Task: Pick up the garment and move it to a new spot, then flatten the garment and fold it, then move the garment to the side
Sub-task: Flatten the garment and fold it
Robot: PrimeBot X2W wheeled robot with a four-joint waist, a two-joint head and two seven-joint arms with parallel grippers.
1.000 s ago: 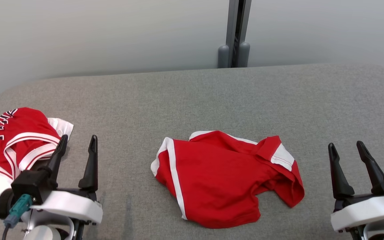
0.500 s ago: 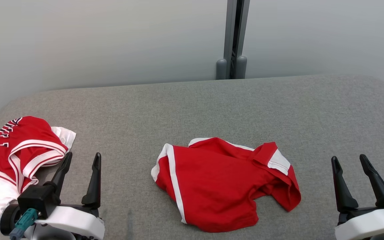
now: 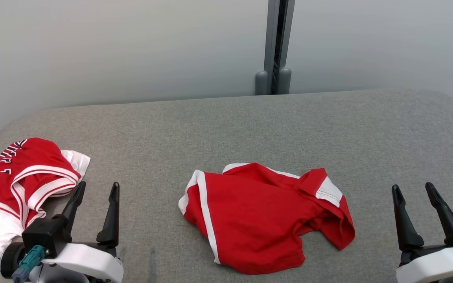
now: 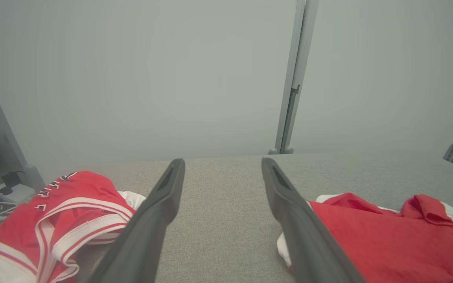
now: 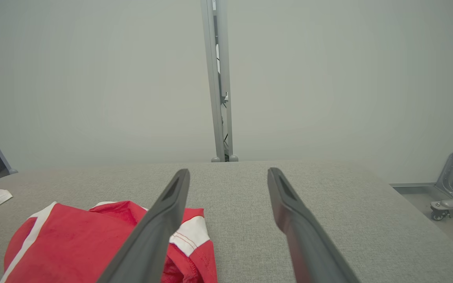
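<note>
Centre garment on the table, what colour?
The garment is red with white trim; head view shows it best.

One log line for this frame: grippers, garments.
left gripper: open, empty | right gripper: open, empty | red garment: crumpled, centre, untouched | lettered jersey: far left

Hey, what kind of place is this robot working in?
Probably a lab or test bay: a grey fabric-covered table, plain pale partition panels joined by a metal post, and a wheeled stand foot on the floor.
</note>
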